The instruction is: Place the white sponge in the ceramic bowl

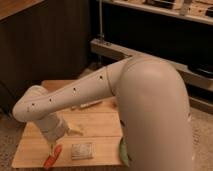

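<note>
Fills the right of the frame with a bulky white robot arm [150, 100], stretched leftward to an elbow at left centre, then folded downward. Ends in a pale grey gripper [54, 141] at lower left, fingers spread, gripping nothing.
</note>
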